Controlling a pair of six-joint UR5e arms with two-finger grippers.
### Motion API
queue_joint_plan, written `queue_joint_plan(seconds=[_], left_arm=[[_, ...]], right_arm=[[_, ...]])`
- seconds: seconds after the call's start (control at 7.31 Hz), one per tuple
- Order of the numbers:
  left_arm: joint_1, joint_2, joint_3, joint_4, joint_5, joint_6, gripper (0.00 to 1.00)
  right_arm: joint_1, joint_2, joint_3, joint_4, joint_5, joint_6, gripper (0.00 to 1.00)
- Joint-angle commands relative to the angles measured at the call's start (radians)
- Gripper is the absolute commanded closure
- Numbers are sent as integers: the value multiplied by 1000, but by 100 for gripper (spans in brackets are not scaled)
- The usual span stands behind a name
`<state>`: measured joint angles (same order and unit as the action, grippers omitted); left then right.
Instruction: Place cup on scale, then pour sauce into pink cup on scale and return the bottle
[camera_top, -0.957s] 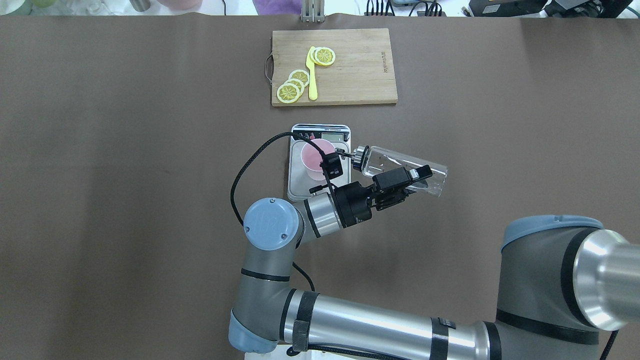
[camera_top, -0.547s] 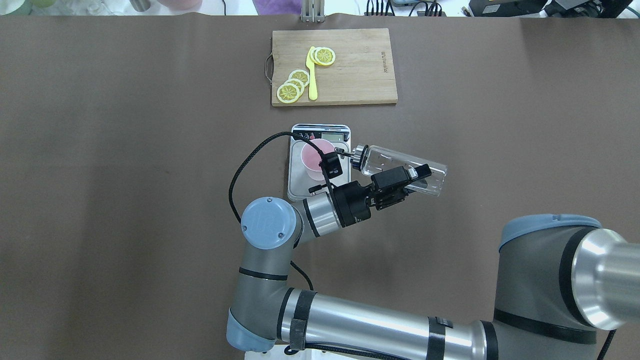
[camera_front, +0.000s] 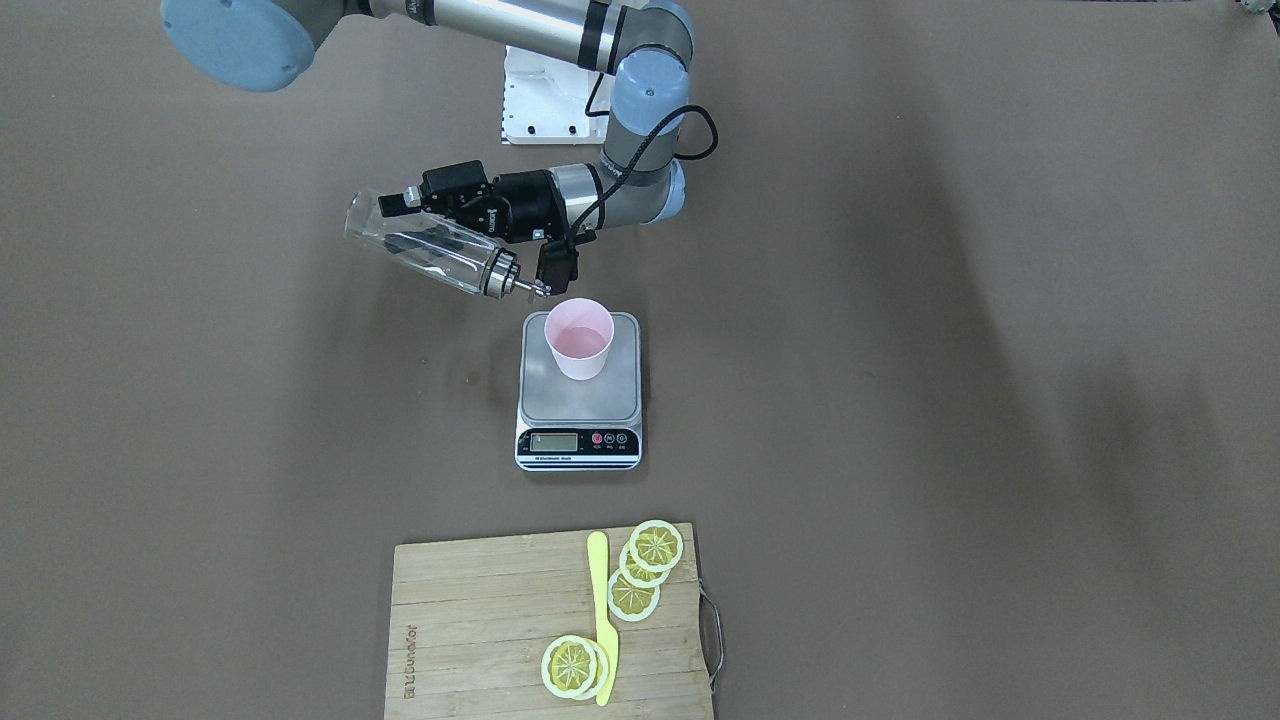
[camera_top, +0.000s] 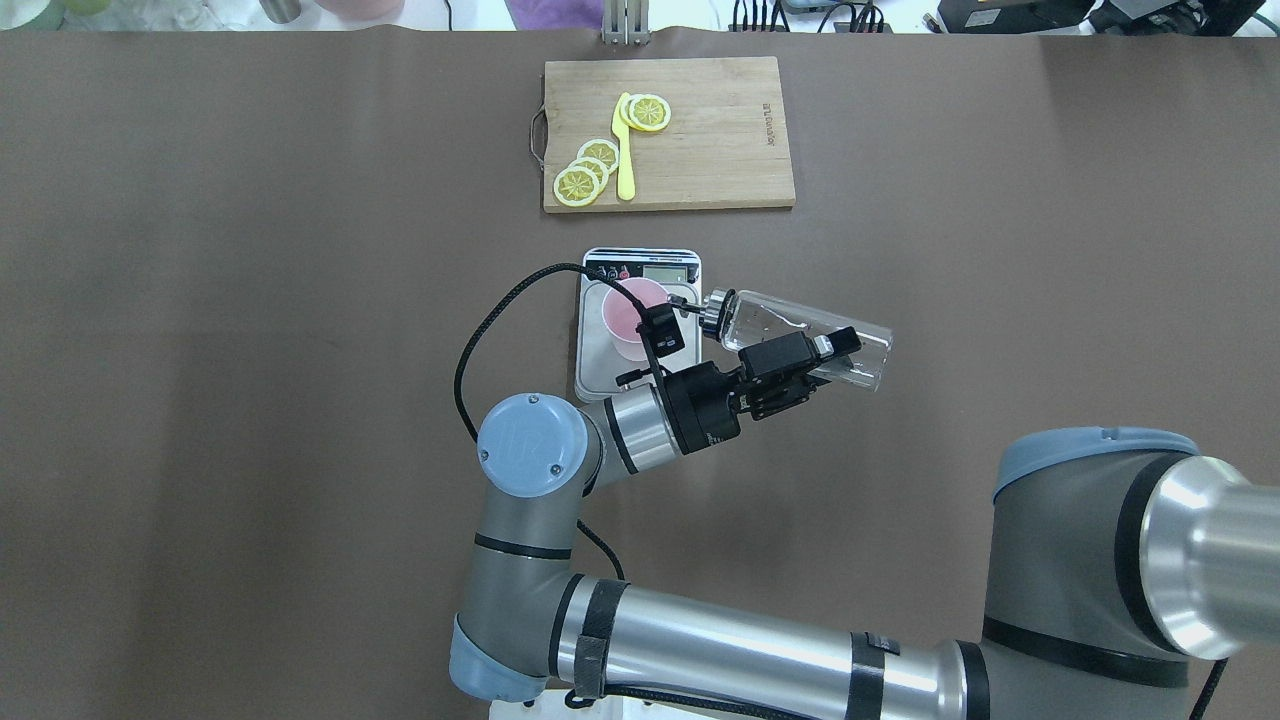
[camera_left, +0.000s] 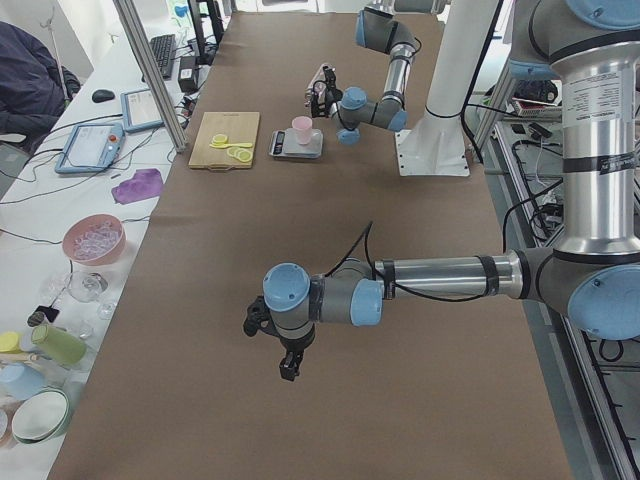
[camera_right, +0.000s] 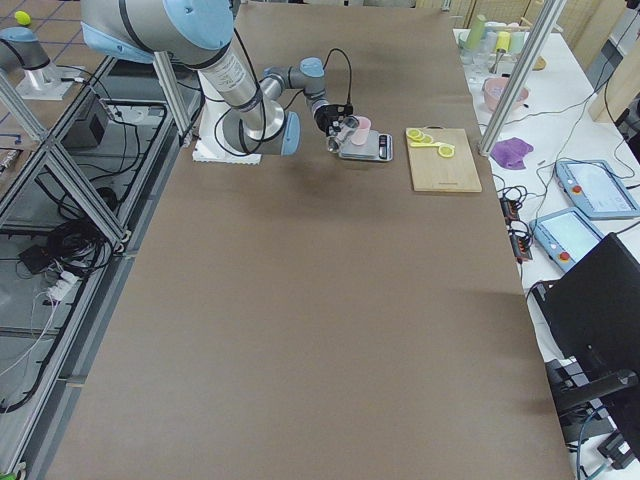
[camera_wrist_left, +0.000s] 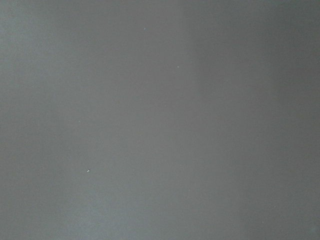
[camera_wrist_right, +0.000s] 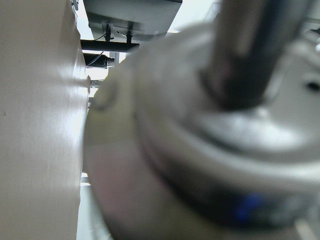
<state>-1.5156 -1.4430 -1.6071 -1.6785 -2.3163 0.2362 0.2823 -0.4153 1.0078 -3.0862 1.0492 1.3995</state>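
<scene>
Pink cup (camera_top: 625, 310) partly hidden overhead behind right end effector (camera_top: 830, 352) clamped on bottle (camera_top: 790, 320); left end effector (camera_left: 255, 322) state untellable.

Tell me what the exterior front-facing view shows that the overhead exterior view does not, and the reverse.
Only the front-facing view: the whole rim of the cup, unobstructed, and a white base plate. Only the overhead view: cables and a purple cloth beyond the far edge of the table; here the wrist camera hides part of the cup. Both: the right end effector shut on the tilted bottle, spout near the cup's rim; the cup on the scale; the cutting board with lemon slices and a yellow knife.
</scene>
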Motion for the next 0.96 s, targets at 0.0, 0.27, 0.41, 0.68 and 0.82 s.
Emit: queue_joint_plan(seconds=[0.0,0.27,0.41,0.68,0.82], left_arm=[[0,10,-1,-7,0,0,2],[0,15,-1,-10,0,0,2],[0,15,1,-12,0,0,2],[0,15,1,-10,0,0,2],[0,16,3,-10,0,0,2]], right_arm=[[-2,12,-21,0,-2,6,100],[0,21,-43,0,-2,6,100],[0,21,-46,-8,-2,6,100],[0,27,-48,-23,-3,7,100],[0,30,-60,-23,-5,9,100]])
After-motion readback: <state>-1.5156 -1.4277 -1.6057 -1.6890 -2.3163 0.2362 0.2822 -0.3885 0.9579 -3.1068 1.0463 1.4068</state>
